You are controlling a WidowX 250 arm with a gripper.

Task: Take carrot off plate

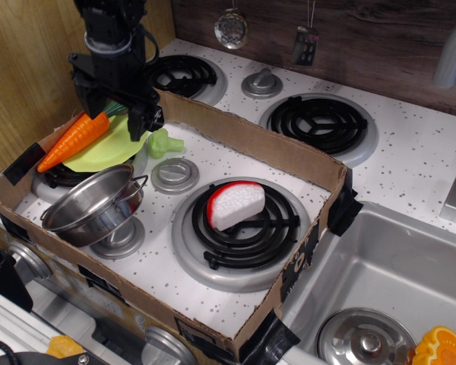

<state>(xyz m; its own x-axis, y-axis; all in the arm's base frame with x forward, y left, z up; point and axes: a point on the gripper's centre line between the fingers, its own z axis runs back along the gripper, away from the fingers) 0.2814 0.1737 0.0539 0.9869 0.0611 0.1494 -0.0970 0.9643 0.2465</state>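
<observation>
- The carrot (74, 141) is lying across the lime-green plate (114, 146) at the far left of the stove surface (213, 304), its orange tip pointing down-left past the plate's rim and its dark green stem end pointing up toward the hand.
- The black hand (115, 97) is hanging directly over the carrot's stem end, its two fingers (136, 115) spread apart with the green leaves between them; whether it is touching the carrot cannot be told.
- The plate is sitting on the back-left part of the cardboard tray (235, 137), just beside a small light-green lumpy toy (162, 142).
- A steel pot (93, 204) is standing just in front of the plate, tilted slightly.
- A red-and-white slice toy (235, 204) is resting on the front burner coil (243, 224), well apart from the carrot.
</observation>
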